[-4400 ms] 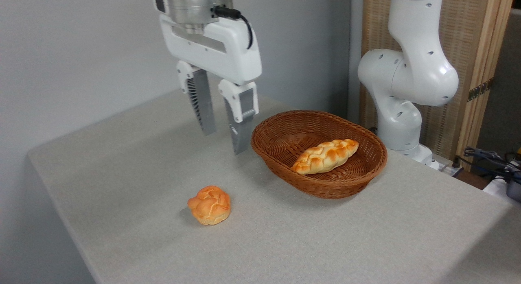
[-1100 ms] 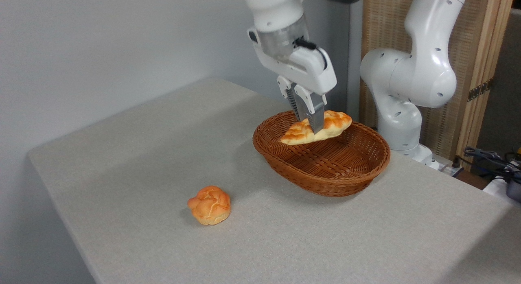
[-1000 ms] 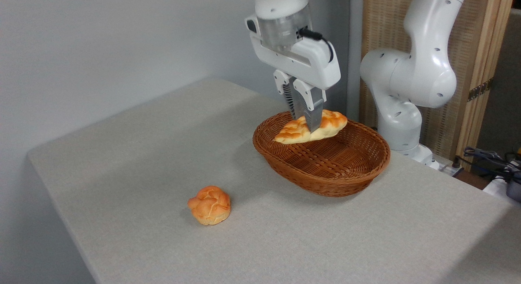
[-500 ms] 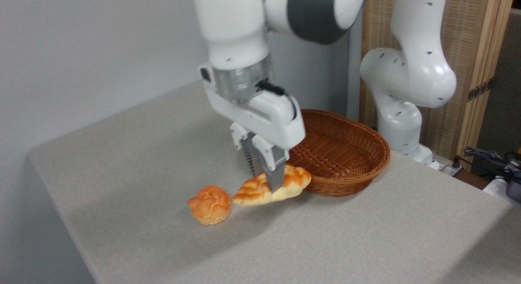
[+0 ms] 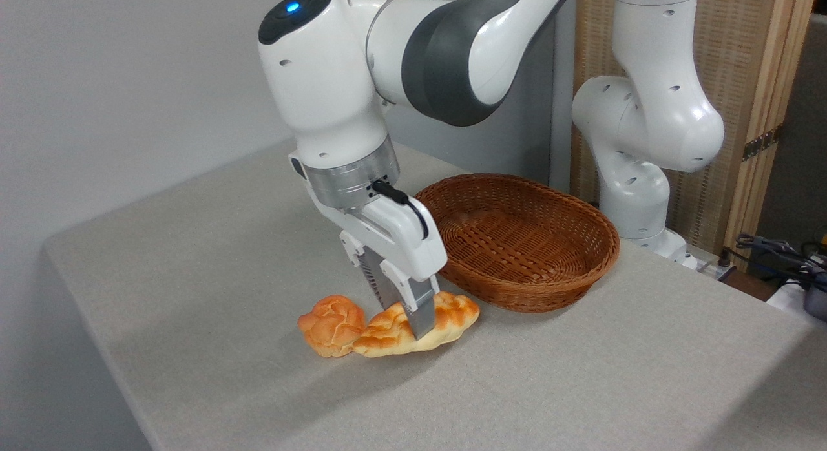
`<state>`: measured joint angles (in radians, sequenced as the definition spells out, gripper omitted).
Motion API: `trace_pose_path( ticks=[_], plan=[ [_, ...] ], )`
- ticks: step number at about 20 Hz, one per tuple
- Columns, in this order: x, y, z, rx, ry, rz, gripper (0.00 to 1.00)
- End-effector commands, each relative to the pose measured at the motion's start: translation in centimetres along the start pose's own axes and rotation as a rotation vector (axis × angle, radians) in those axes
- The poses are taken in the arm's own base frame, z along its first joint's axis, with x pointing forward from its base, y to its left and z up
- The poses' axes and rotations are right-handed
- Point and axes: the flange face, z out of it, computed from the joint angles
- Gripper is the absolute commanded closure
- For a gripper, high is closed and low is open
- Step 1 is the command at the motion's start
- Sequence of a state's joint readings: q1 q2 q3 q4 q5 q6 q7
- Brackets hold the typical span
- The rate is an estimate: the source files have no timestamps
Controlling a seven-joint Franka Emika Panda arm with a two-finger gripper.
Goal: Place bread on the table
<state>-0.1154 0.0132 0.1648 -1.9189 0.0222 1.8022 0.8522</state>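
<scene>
Near the middle of the picture, a bit low, the bread (image 5: 446, 318) is held at or just above the grey bench (image 5: 581, 373). It is long and twisted, yellow with brown bumps. The gripper (image 5: 404, 318) comes down on it from above. Its jaws are narrow and closed on the middle of the bread, one on each side. The near finger (image 5: 421, 312) hides part of the loaf. I cannot tell if the bread rests fully on the bench or is a tiny bit above it.

Just to the left of the bread sits a small round bun (image 5: 331, 324). It is orange and knotted. The left tip of the bread touches the bun or is right against it. The bun is in the way on that side.

To the right and a little higher in the picture is a brown wicker basket (image 5: 536, 289). Nothing lies inside it. The right end of the bread is near the basket's front edge but apart from it.

The big white arm (image 5: 336, 102) fills the top middle of the picture, with a blue light on top. It casts a shadow on the bench under the bread. At the upper right stands the white base of the robot (image 5: 639, 160), in front of a wooden screen (image 5: 743, 83). Some cables (image 5: 775, 251) lie at the far right edge.
</scene>
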Motion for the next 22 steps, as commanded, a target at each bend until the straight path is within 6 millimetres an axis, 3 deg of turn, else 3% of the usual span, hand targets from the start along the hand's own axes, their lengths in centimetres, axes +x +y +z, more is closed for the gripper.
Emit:
trace_pose_path(
  ticks=[1,3,5,15,20,22],
  plan=[
    [0.1,-0.4,-2.0,0.039,0.015,0.000,0.00],
    [0.0,-0.5,-2.1,0.042,0.014,0.008,0.00],
    [0.3,-0.7,-3.4,0.067,0.037,0.007,0.00],
    [-0.3,-1.2,-4.5,0.081,0.052,0.000,0.00],
    [-1.6,-0.6,-9.8,0.127,0.136,-0.063,0.00],
    [-1.4,0.5,-14.4,0.162,0.201,-0.104,0.00]
  ],
)
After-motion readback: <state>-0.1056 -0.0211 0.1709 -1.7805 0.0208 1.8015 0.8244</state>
